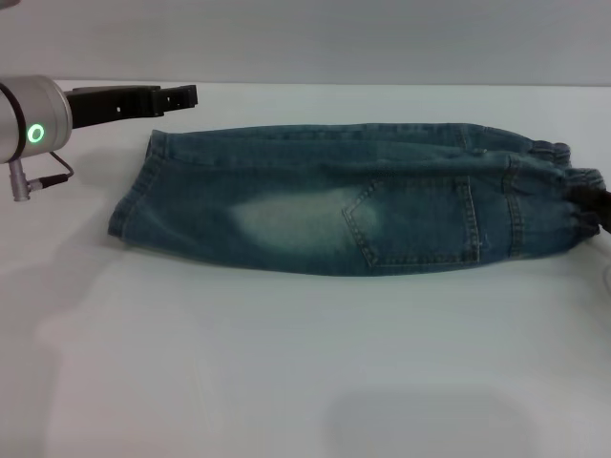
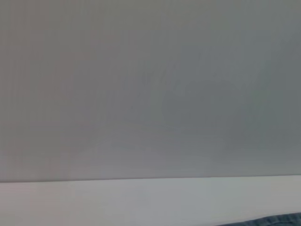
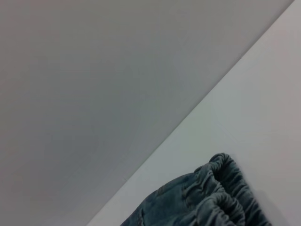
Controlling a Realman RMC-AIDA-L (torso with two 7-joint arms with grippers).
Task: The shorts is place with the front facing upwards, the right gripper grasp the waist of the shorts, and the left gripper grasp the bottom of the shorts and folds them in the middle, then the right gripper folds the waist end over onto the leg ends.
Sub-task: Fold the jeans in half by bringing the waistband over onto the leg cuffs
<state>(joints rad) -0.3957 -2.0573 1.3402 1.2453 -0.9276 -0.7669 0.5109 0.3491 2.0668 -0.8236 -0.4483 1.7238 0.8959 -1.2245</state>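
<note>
One pair of denim shorts lies lengthwise across the white desk, already folded along the middle so that only one leg's width shows, with a back pocket and one pale faded patch facing up. At the far left of the head view, the left gripper hangs above the desk on its white arm with the green light, just beyond the far left corner of the fabric and apart from it. Its black fingers point toward the right and hold nothing; whether they are parted or closed cannot be told from this angle. Below and beside it, the bottom of the shorts forms the left end of the fabric, its hemmed edge running from the far side toward the near side and lying flat on the desk. In the left wrist view only a thin strip of denim shows at the picture's edge, against the desk and the grey wall. Farther right, past the pocket, the fabric narrows to the waist of the shorts, a gathered elastic band, which the right wrist view shows ruffled and resting on the desk. At the very right edge, the right gripper appears as a dark shape touching the waistband; its finger state cannot be told.
</note>
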